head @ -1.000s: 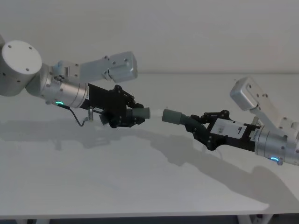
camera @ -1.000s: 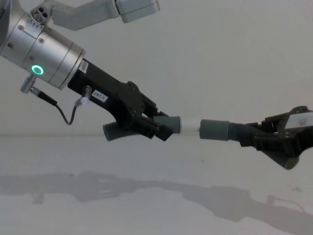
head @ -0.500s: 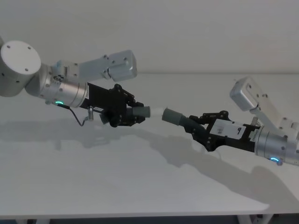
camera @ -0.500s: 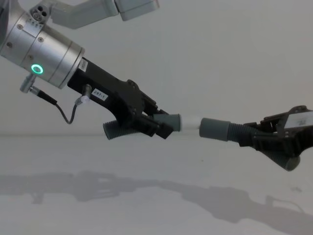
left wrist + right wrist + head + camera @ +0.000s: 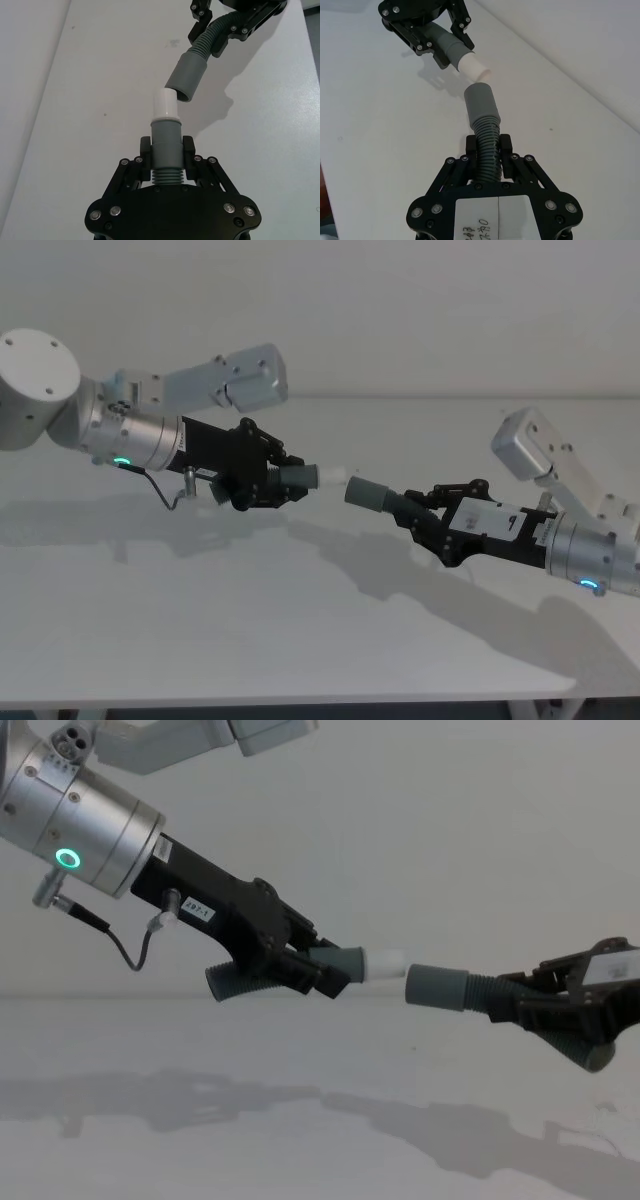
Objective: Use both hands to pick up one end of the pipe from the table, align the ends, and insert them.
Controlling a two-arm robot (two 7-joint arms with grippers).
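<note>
Above the white table [image 5: 300,640], the left gripper [image 5: 268,483] clamped the hose piece with the white-tipped cuff [image 5: 165,107]; the right gripper [image 5: 432,518] clamped the ribbed hose [image 5: 487,145] behind the wider cuff [image 5: 368,493]. Tips nearly met, slightly misaligned. Both pieces looked light and bendy, so gripping near the stiff cuffs seemed best.

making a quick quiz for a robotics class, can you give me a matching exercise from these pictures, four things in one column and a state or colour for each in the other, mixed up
Things
1. left gripper
2. right gripper
3. narrower cuff's tip
4. table

States or colours
A. plain white surface, both hose pieces held above it
B. shut on the ribbed hose piece with the wider grey cuff
C. pale whitish, just short of the wider cuff's mouth, not yet inserted
D. shut on the hose piece with the narrower cuff

Pairs: 1-D, 2-B, 3-C, 4-A
</note>
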